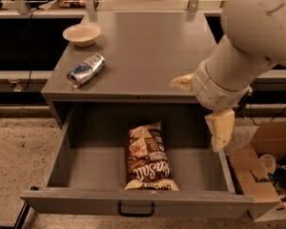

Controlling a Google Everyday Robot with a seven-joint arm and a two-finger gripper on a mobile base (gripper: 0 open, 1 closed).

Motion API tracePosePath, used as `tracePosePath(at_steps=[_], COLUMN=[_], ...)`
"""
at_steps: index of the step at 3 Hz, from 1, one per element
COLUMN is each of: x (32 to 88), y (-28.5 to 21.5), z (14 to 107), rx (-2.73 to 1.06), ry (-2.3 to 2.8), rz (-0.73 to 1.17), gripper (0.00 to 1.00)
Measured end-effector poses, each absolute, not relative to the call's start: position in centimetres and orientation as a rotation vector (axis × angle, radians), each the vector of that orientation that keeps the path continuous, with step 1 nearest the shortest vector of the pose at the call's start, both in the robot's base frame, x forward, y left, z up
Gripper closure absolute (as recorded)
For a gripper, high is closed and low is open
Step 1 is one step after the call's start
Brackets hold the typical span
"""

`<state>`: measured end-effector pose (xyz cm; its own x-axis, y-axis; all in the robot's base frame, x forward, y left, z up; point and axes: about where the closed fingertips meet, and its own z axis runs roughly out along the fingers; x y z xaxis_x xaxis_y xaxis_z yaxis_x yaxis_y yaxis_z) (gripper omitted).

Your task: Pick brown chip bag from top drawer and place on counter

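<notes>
Camera view looks down on a grey cabinet whose top drawer (pixel 133 200) is pulled fully out toward the viewer, with its small black handle (pixel 136 210) centred on the front panel. The brown chip bag (pixel 147 157) lies flat and lengthwise on the drawer floor, roughly in the middle. Its near cream end sits against the inside of the front panel and its far end stops short of the cabinet face. Bare drawer floor runs along both long sides of the bag, and the strip on the left is a little wider than the one on the right. The gripper (pixel 195 117) hangs at the right, above the drawer's back right corner and just below the front edge of the counter (pixel 148 51). It grasps nothing and its two cream fingers (pixel 220 128) are spread wide. One finger points left across the counter's front lip and the other points down over the drawer's right wall. The gripper is well apart from the bag. The thick pale arm (pixel 248 37) comes in from the upper right and covers the counter's right front corner. On the counter a crushed can (pixel 86 70) lies near the left front edge, and a shallow bowl (pixel 81 34) stands at the back left. Open grey surface spans the centre and the right. A cardboard box (pixel 267 147) stands on the floor just beside the drawer's right side.
</notes>
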<state>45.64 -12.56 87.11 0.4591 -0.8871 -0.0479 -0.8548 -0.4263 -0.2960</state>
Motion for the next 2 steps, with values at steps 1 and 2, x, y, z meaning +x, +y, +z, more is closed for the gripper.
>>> tracePosePath(at_steps=[1,2], x=[45.6,44.0], y=[-7.1,-2.5], z=[83.6,78.3], rx=[-2.692,-2.947], ry=[1.162,0.714], rz=[-0.090,-0.017], gripper=[0.00,0.00])
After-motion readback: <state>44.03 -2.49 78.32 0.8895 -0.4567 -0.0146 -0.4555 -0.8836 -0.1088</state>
